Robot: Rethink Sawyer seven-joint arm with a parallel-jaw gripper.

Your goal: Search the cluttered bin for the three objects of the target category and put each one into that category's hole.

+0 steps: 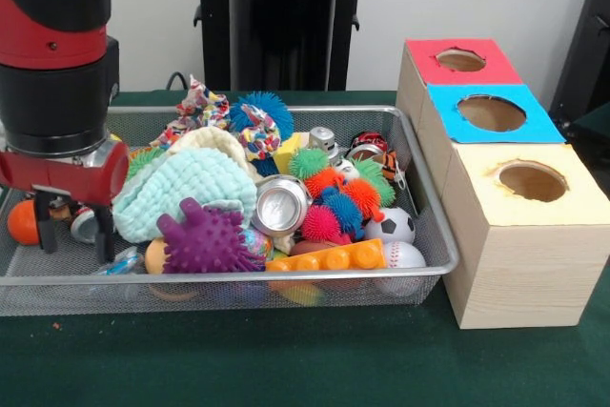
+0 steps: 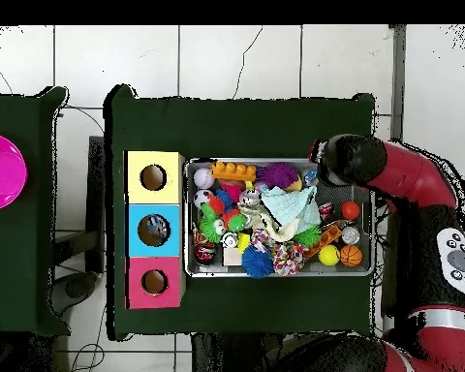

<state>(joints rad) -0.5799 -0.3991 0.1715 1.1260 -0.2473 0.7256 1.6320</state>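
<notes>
The wire mesh bin (image 1: 286,278) is full of toys; it also shows in the overhead view (image 2: 275,274). My gripper (image 1: 74,249) hangs above the bin's left end, its fingers (image 1: 103,235) apart with nothing gripped between them. A small clear bottle with blue on it (image 1: 119,262) lies against the front wall just right of the fingers. Other bottles are hidden in the clutter. The blue-topped box's hole (image 1: 491,112) is the middle one of three; in the overhead view (image 2: 154,230) something pale shows inside it. There my arm (image 2: 348,160) covers the gripper.
The red-topped box (image 1: 460,59) and the yellow-topped box (image 1: 532,181) flank the blue one. A silver can (image 1: 281,205), a purple spiky ball (image 1: 205,240), a mint cloth (image 1: 186,188) and an orange ball (image 1: 21,221) lie near the gripper. A pink bowl (image 2: 2,172) sits apart.
</notes>
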